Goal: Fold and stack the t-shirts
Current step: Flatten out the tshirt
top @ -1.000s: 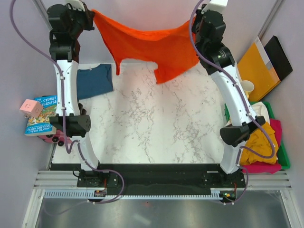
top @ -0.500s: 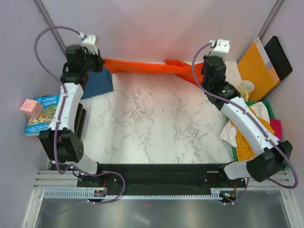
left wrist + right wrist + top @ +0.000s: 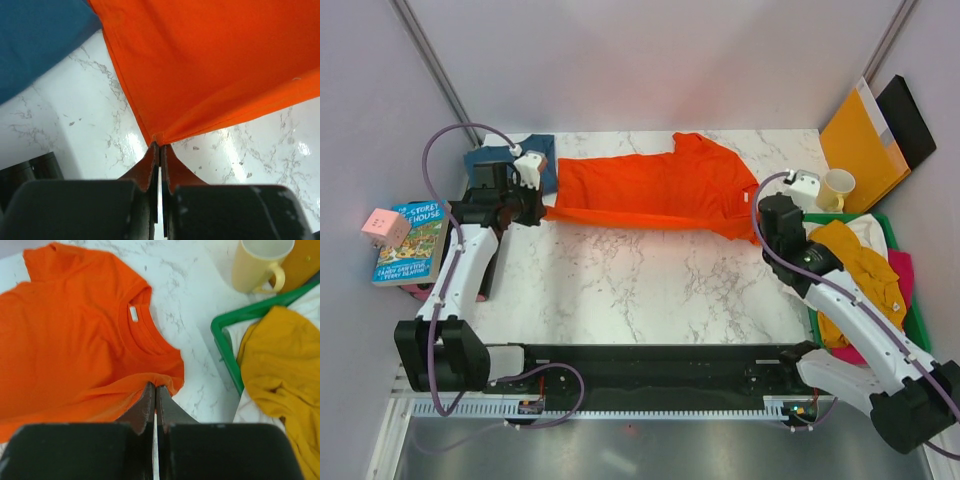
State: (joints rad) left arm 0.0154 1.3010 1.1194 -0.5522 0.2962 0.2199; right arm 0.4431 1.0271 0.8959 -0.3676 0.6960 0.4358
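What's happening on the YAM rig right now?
Both arms hold the orange t-shirt, laid out across the marble table. The left arm has its jaws shut on a hem corner beside the teal t-shirt; the right arm pinches the cloth by the collar. No fold made yet. A mustard t-shirt lies in the green bin at right.

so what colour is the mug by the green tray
Pale yellow: the mug is plain, with no pattern. It shows best in the right wrist view.
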